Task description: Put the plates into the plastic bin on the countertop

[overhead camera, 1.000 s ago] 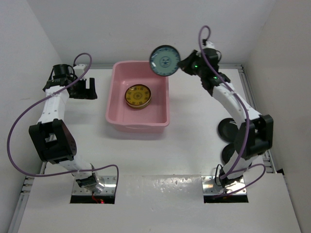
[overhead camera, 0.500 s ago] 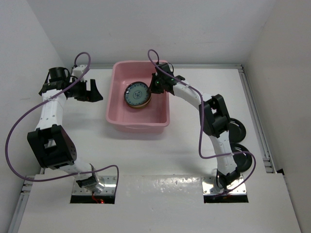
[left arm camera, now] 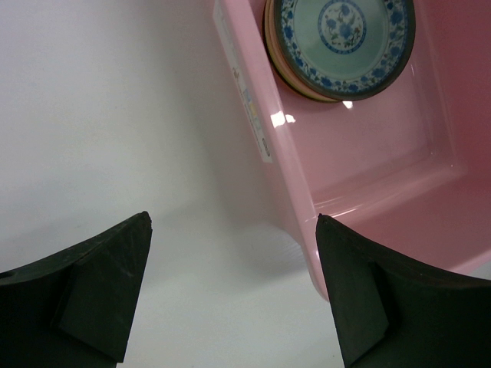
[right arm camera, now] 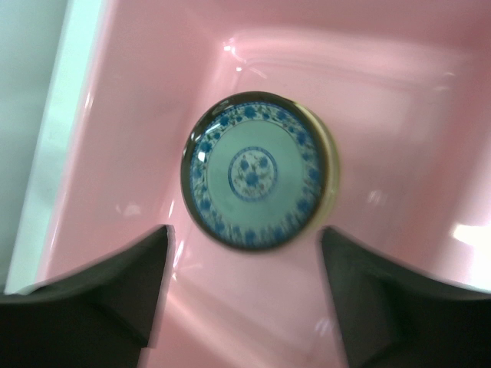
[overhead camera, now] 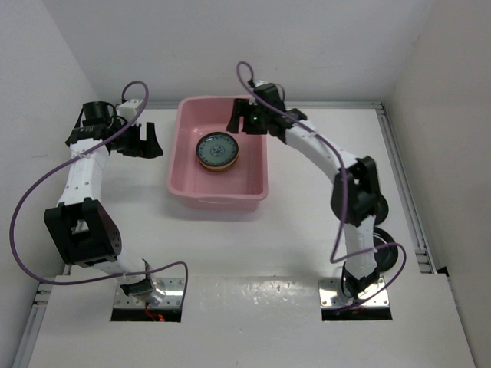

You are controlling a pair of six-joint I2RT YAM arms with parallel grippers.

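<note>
While the right arm reaches across from the lower right of the top view, the right gripper (overhead camera: 244, 120) hangs over the upper right part of the plastic bin (overhead camera: 218, 202), its jaws apart and nothing between them. From the right wrist view the two dark fingers (right arm camera: 100, 295) frame the lower corners of the frame, and the blue-teal plate (right arm camera: 253, 178) lies flat on the pink floor of the bin (right arm camera: 399, 100) just beyond them, free of both fingers. That plate (overhead camera: 217, 147) sits in the upper middle of the bin, stacked on an amber-gold plate (overhead camera: 219, 165) whose edge peeks out as a thin crescent below it; the same golden rim (right arm camera: 331, 184) shows at the right side of the stack in the right wrist view. At the upper left of the top view the left gripper (overhead camera: 143, 142) hovers over the white countertop (overhead camera: 291, 222) just beside the bin's left wall, jaws wide apart and empty. Its wrist view shows bare white surface (left arm camera: 115, 115) between the fingers (left arm camera: 84, 295), the bin's wall (left arm camera: 265, 130) running down the middle of the frame, and the stacked plates (left arm camera: 341, 34) at the top right. Well apart from the bin, at the lower right of the top view, black plates (overhead camera: 391, 257) rest on the countertop, partly hidden by the right arm
</note>
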